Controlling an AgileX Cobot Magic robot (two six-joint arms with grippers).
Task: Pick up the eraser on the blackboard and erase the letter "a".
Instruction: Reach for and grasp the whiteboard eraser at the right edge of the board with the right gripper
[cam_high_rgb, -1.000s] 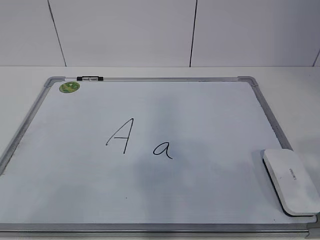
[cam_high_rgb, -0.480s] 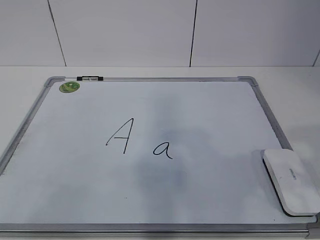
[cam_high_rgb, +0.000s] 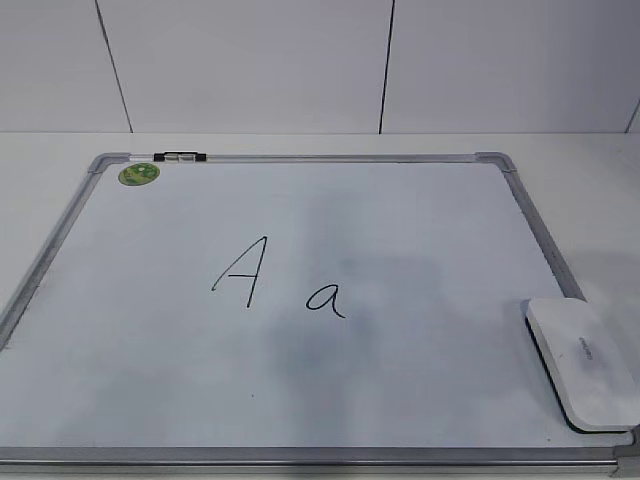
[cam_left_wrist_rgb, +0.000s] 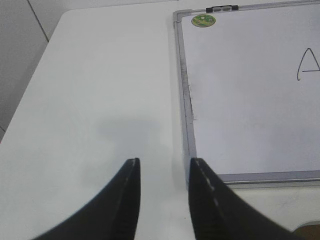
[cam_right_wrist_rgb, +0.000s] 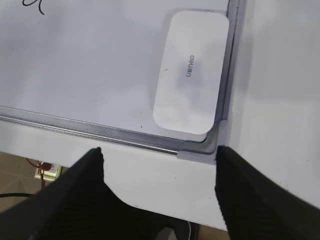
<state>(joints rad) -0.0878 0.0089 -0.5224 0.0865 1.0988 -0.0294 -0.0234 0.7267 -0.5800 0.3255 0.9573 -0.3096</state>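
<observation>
The eraser (cam_right_wrist_rgb: 190, 79) is found at 1 o'clock from the wide-spread right gripper (cam_right_wrist_rgb: 159, 172), long axis running 12-to-6, so that arm's favoured.

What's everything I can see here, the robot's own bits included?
blackboard: one, pale surface with grey frame, lying flat on the table.
eraser: one, white, on the board's near right corner.
letter "a": one, black marker, mid-board.
capital "A": one, black marker, just left of the small "a".
sticker: one, round and green, far left corner of the board.
clip: one, black and silver, on the far frame edge.
table: one, white, under everything.
left gripper: one, black, open, above bare table left of the board.
right gripper: one, black, wide open, above the table edge near the eraser.
</observation>
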